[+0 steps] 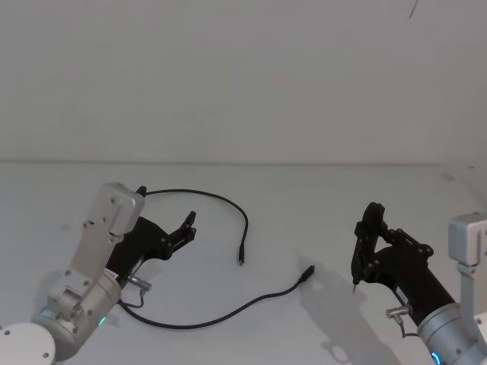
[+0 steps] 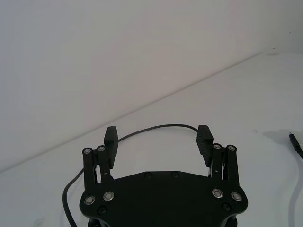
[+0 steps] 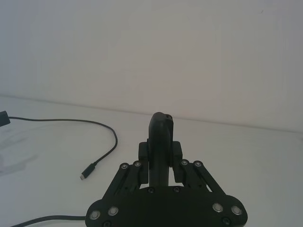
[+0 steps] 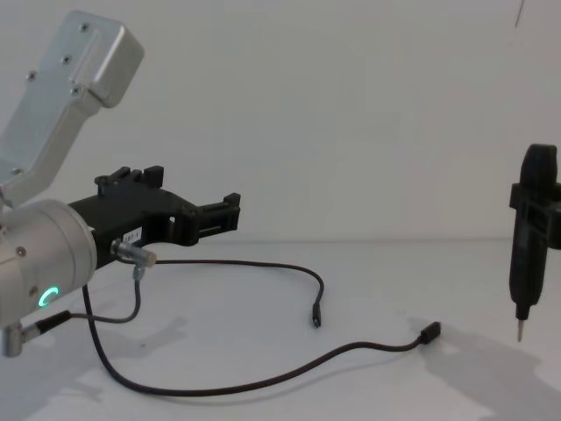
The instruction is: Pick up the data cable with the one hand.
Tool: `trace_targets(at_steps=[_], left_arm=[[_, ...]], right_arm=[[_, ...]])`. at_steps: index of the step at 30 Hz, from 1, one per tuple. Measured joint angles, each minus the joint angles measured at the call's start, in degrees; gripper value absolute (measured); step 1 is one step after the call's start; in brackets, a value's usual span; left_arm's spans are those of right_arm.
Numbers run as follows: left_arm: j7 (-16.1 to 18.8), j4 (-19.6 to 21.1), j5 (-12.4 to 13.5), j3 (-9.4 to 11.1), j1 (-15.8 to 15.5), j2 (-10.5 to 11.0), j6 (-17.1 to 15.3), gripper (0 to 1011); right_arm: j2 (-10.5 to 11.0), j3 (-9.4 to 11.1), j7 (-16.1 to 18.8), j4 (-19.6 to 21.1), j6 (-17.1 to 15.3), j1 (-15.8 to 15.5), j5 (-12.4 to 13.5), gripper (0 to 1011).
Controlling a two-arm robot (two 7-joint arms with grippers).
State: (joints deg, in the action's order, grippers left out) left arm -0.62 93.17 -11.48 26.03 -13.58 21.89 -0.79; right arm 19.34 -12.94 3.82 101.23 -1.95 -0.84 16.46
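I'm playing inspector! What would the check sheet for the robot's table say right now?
Surface: flat white table.
Job's things: long thin black data cable lies looped on the table, both plugs loose.
Clutter: nothing seen.
End effectors: left end effector open, low over the table by the data cable, not holding it; right end effector shut on a slim black pen-like tool, metal tip pointing down.
Cables: short grey wire with a silver plug at the left wrist.
Surroundings: plain white wall.

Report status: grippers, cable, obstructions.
Left gripper open, above data cable loop. Right gripper shut on pen tool, parked right. Cable flat on table, ungrasped. Nothing blocking.
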Motion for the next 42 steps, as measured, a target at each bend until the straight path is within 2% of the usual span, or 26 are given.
trace_targets(at_steps=[42], left_arm=[[-0.2,0.0,0.0,0.0,0.0,0.1,-0.1,1001]], right_arm=[[0.0,0.0,0.0,0.0,0.0,0.0,0.0,279]])
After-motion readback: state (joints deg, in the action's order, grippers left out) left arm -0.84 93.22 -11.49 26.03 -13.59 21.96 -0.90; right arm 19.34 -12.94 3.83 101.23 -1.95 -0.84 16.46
